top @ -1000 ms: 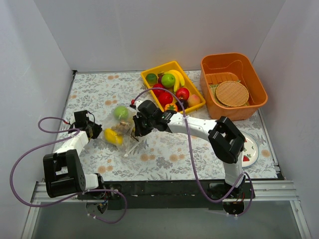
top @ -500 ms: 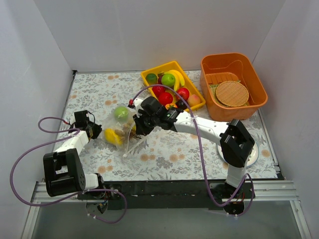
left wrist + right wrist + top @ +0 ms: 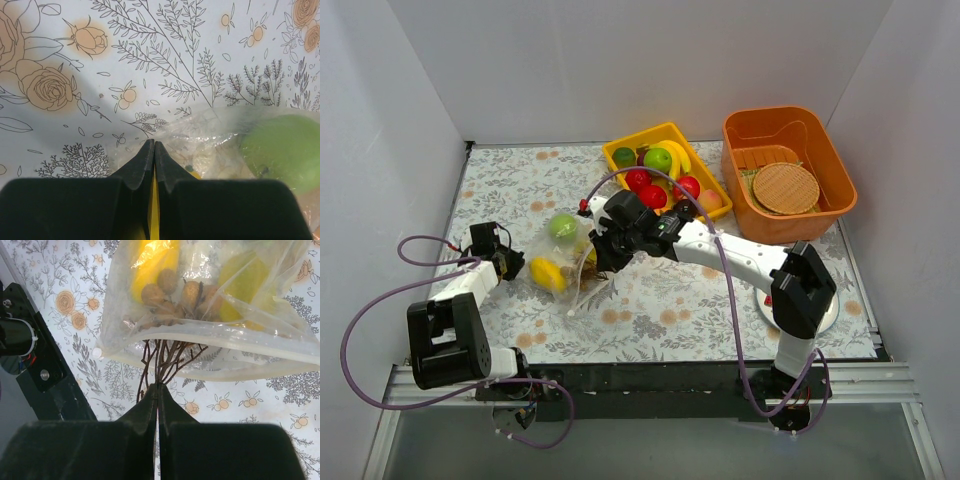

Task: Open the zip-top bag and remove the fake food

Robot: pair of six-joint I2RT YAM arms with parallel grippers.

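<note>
**A:** How far along was the job?

**B:** Part way, by my reading. The zip-top bag (image 3: pixel 235 347) lay on the tabletop (image 3: pixel 175 60) between the two arms. In the right wrist view its mouth looked parted. The stems of the twiggy bunch (image 3: pixel 172 295) stuck out through the gap, while its brown balls sat inside the film.

**A:** And the end effectors?

**B:** The right end effector (image 3: pixel 158 388) had its fingers pressed together on those stem ends, just outside the mouth. The left end effector (image 3: pixel 154 146) was closed tight too, at the bag's opposite edge. It seemed to pinch the film, though the plastic between the fingers was hard to see.

**A:** So what was left?

**B:** Nearly all the removing. None of the fake food (image 3: pixel 548 274) lay clear of the bag. The green apple (image 3: pixel 285 150) and the yellow pieces (image 3: pixel 152 260) were inside, as was most of the bunch.

**A:** Anything you could not make out?

**B:** I saw just part of a small red piece, on the white plate at the right. From above, the right arm covered part of the bag's mouth, and the wrist camera's frame cut it off at the right. A yellow sliver between the left fingers was too blurred to name.
</note>
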